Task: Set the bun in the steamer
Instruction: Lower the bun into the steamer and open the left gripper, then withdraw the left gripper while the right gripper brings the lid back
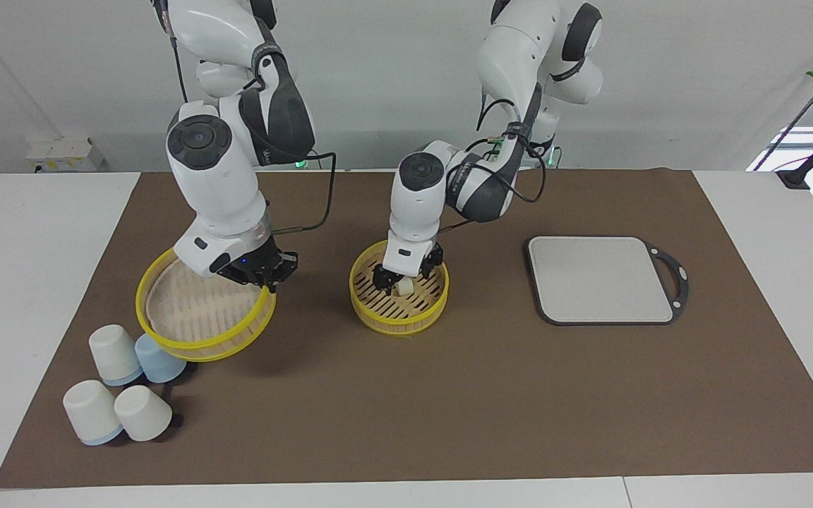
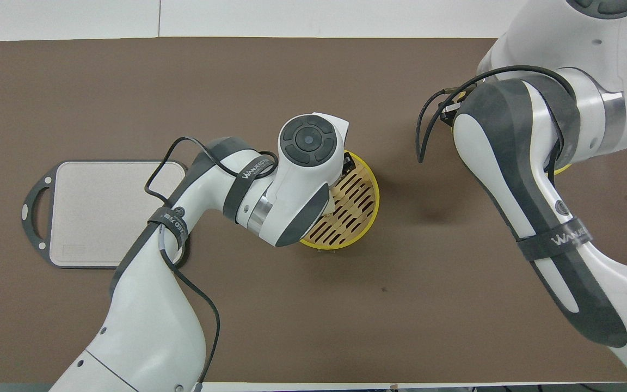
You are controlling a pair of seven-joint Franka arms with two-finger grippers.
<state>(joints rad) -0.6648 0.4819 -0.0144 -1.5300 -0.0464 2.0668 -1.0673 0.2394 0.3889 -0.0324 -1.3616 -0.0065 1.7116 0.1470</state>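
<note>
While the bun (image 1: 402,285) is lying on the slatted floor of the steamer (image 1: 399,315), the left pincer (image 1: 404,277) is hanging right over it with its fingers spread, one on each side of the bun, and the dough is sitting loose between them, not squeezed. That steamer tier is sitting in the middle of the brown mat (image 1: 449,395), yellow rim all round, and the bun is lying in the middle of the floor. From overhead, the left arm's wrist is covering most of the bun, and only an edge of it, the slats and a stretch of yellow rim of the steamer (image 2: 360,201) are showing.

Over at the right arm's end of the counter (image 1: 32,282), the right pincer (image 1: 265,271) is pinching the rim of the second, wider basket tier (image 1: 195,346), fingertips pressed together on the yellow band, and the tier is tilting, the edge nearer to the robots riding higher. From overhead that arm is hiding nearly all of it.

Four cups (image 1: 121,391) are sitting upside down in a cluster near that tilted tier, farther from the robots, one of them pale blue. Toward the left arm's end, the grey cutting board (image 1: 600,279) with its dark rim and handle is lying flat on the mat, well apart from the steamer.
</note>
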